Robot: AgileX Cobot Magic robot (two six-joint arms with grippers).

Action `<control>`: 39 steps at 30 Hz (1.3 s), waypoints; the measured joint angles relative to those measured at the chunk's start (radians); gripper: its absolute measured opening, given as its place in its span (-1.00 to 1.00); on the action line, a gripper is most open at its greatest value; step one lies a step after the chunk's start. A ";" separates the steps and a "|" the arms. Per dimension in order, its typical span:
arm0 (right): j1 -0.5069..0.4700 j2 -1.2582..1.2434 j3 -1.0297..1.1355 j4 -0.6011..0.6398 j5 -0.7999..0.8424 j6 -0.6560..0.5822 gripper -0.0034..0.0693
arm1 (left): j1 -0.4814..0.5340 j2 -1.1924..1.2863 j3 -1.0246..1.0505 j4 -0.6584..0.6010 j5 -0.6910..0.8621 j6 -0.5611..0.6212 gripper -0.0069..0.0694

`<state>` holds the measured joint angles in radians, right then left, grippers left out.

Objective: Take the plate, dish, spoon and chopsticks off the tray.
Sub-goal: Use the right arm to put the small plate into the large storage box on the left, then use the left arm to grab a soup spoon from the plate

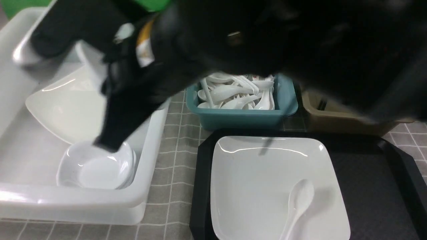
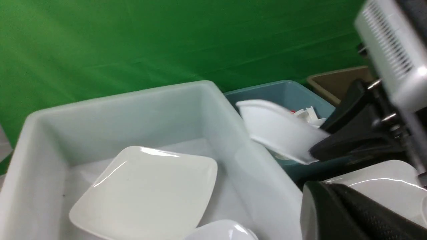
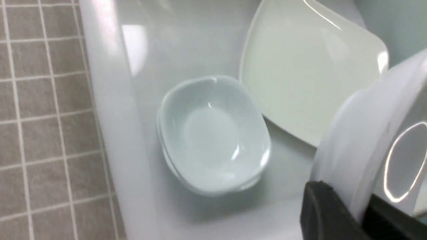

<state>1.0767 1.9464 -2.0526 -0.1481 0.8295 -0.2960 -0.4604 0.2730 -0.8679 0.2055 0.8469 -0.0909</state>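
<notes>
My right gripper (image 3: pixel 360 213) is shut on the rim of the small white dish (image 3: pixel 367 140) and holds it tilted above the white bin. The left wrist view shows that dish (image 2: pixel 277 131) near the bin's right wall. The large square plate (image 1: pixel 260 186) lies on the black tray (image 1: pixel 367 186), with the white spoon (image 1: pixel 298 203) on its near right part. No chopsticks show on the tray. Of my left gripper no finger shows in the front view. Blurred black arms (image 1: pixel 267 40) fill the top of the front view.
The white bin (image 1: pixel 146 173) on the left holds another large plate (image 1: pixel 70 110) and stacked small dishes (image 1: pixel 96 170). A teal tub (image 1: pixel 243 118) full of white spoons stands behind the tray. A brown tub (image 1: pixel 347 123) is to its right. The cloth is grey and checked.
</notes>
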 joint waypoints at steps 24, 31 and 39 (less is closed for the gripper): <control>0.024 0.454 -0.397 -0.003 0.152 -0.060 0.35 | 0.000 -0.048 -0.002 -0.036 0.075 0.018 -0.76; 0.031 0.303 -0.397 -0.005 0.325 -0.058 0.38 | 0.000 0.040 -0.002 -0.085 0.072 0.042 -0.76; -0.035 -0.036 -0.105 -0.077 0.338 0.165 -0.38 | 0.000 0.208 -0.004 -0.180 0.006 0.079 -0.76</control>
<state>1.0416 1.9099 -2.1573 -0.2246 1.1676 -0.1305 -0.4604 0.4811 -0.8718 0.0250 0.8528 -0.0124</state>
